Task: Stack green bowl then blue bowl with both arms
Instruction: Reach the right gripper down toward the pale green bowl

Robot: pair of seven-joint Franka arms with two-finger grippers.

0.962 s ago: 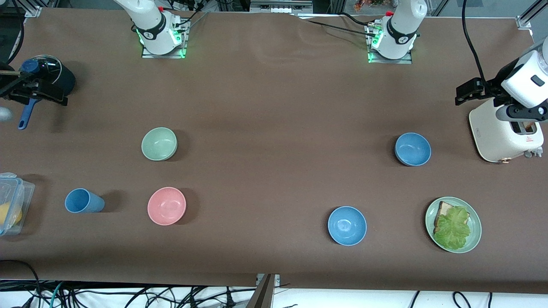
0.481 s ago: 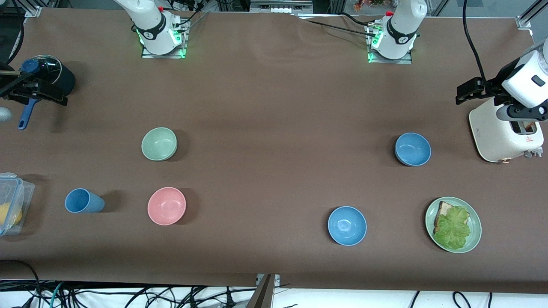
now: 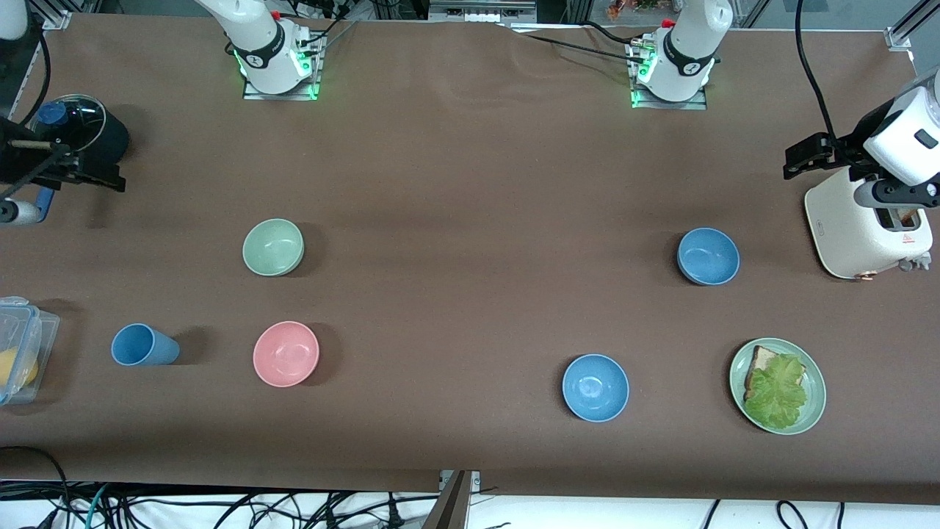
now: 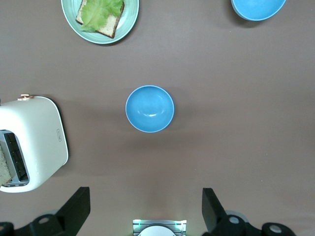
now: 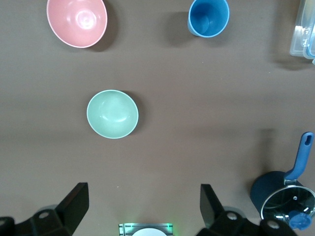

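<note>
Left hand [image 3: 797, 158] released, shifted slightly | right hand [image 3: 88, 176] released, shifted | green bowl [image 3: 273, 247] unmoved

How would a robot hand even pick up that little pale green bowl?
Probably by its rim, coming straight down. The green bowl sits upright and open with nothing in it, so one finger can go inside the thin wall and one outside. No other dish crowds it.

High front camera faces the bases; wrist cameras look straight down.

brown table [image 3: 470, 169], tangled cables [image 3: 220, 507] below
</note>
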